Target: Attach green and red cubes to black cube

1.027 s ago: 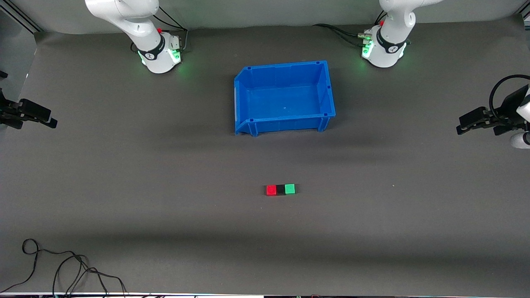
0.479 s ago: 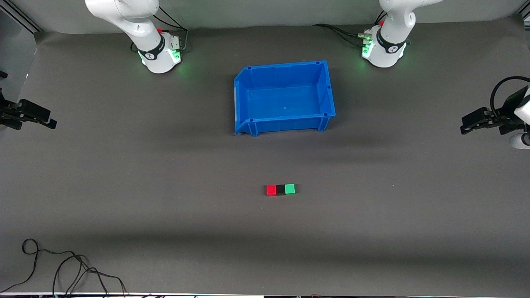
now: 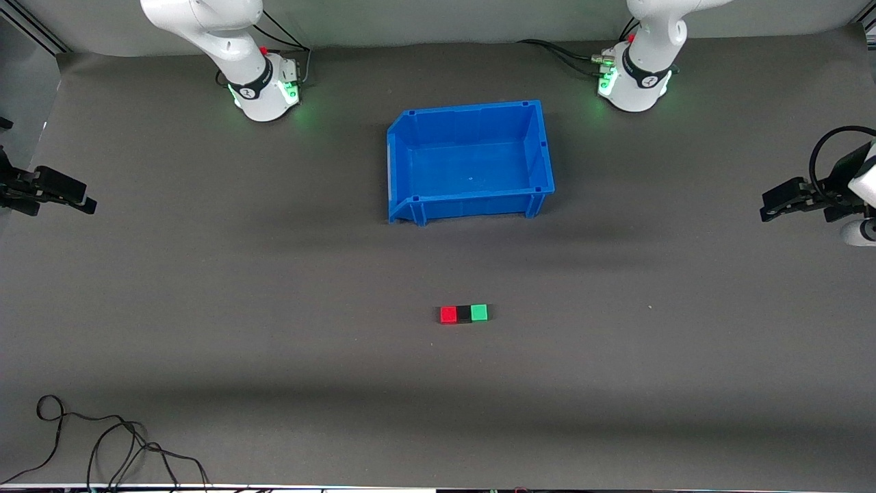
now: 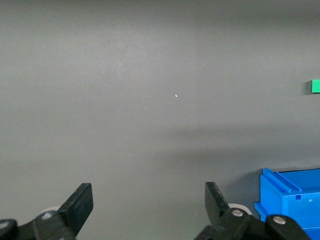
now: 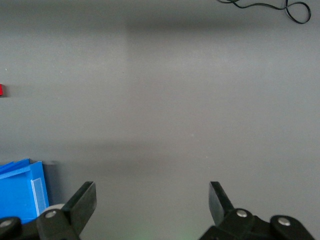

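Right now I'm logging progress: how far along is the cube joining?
Looks done: red cube, black cube and green cube sit in one touching row. Nothing in hand: left gripper and right gripper wait open at the table's ends. Nothing visibly left.

red cube | black cube | green cube | blue bin

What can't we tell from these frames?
- Whether the red cube, black cube and green cube are actually joined: front view shows them touching in a row, too small for seams.
- Black cube: outside both wrist views.
- Left arm and right arm: mostly cut off by the frame edge.
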